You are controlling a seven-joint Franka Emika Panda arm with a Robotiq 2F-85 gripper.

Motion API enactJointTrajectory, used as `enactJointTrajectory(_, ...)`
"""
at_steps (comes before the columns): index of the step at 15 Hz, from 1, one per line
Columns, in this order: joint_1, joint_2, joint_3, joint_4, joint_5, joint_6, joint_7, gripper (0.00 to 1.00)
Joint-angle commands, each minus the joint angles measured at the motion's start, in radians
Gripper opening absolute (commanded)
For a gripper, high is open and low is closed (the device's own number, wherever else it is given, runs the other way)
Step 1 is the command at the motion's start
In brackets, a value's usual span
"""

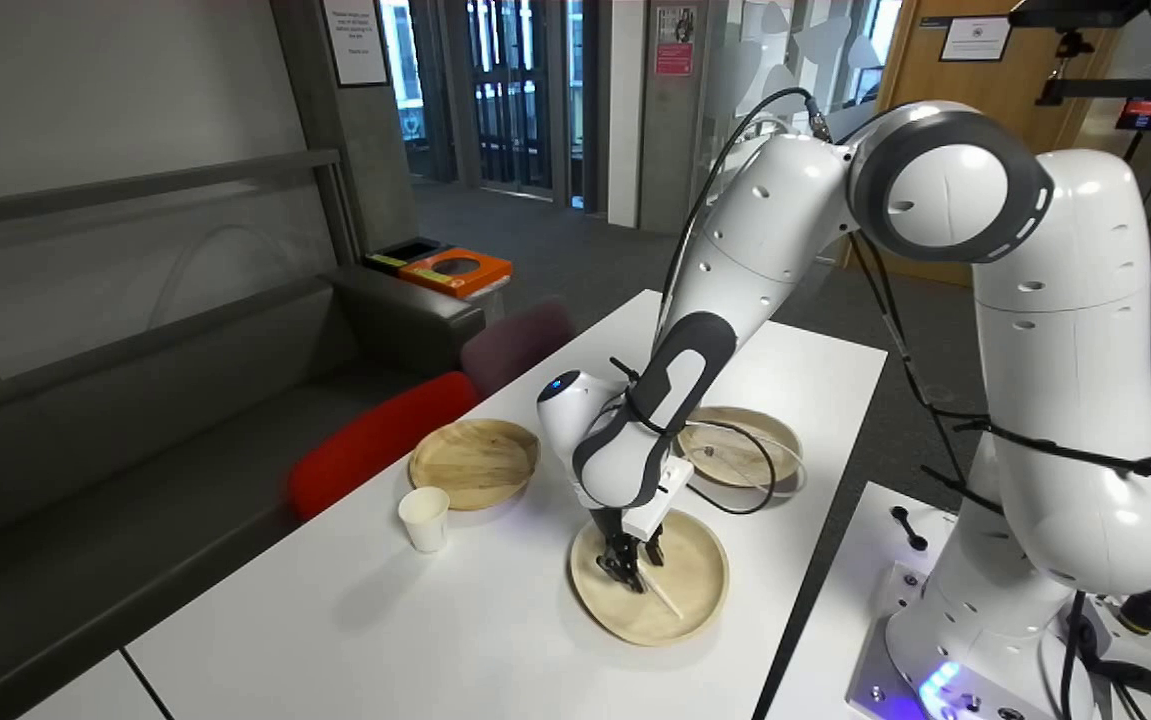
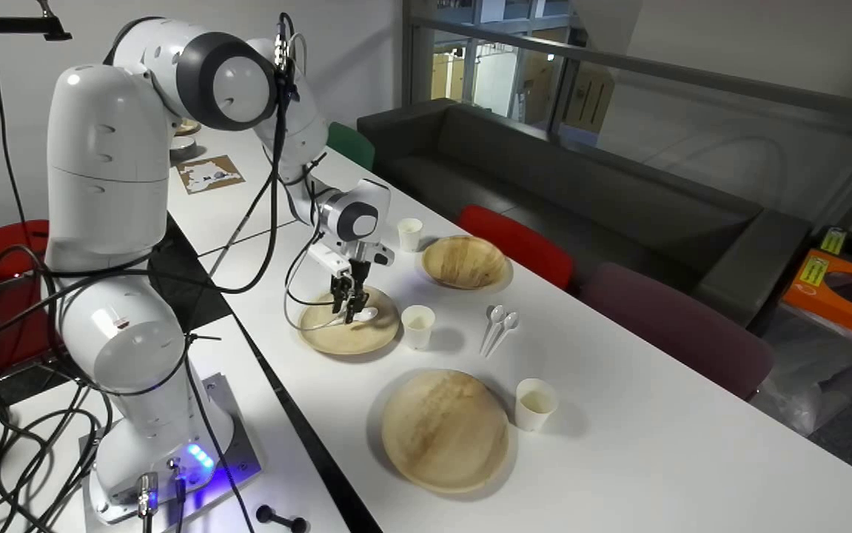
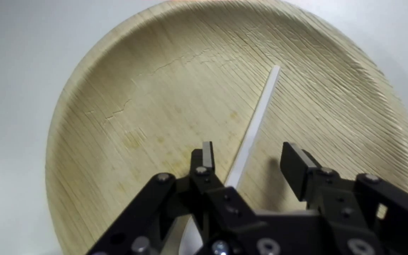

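White spoon [image 3: 251, 138], smooth and slim-handled, is lying on a round, ribbed, tan plate [image 3: 147, 106]; over it the claw [image 3: 249, 156] is standing partway apart, contact being unclear.

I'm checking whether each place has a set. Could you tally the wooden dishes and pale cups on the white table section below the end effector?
3 wooden dishes, one of them beneath the end effector with a white spoon lying in it
3 pale cups
Total: 6, the spoon not counted
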Motion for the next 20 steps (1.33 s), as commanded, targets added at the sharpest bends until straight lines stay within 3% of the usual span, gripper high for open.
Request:
enactJointTrajectory(1, 0.004, 0.004, -0.012, 0.023, -0.02, -0.041, 0.006, 0.26)
enactJointTrajectory(5, 0.004, 0.005, -0.014, 0.024, -0.02, -0.041, 0.005, 0.11)
enactJointTrajectory(9, 0.005, 0.008, -0.016, 0.025, -0.021, -0.041, 0.006, 0.16)
enactJointTrajectory(13, 0.004, 0.003, -0.015, 0.018, -0.02, -0.037, 0.003, 0.01)
enactJointTrajectory(20, 0.006, -0.007, -0.013, 0.011, -0.022, -0.031, 0.002, 0.02)
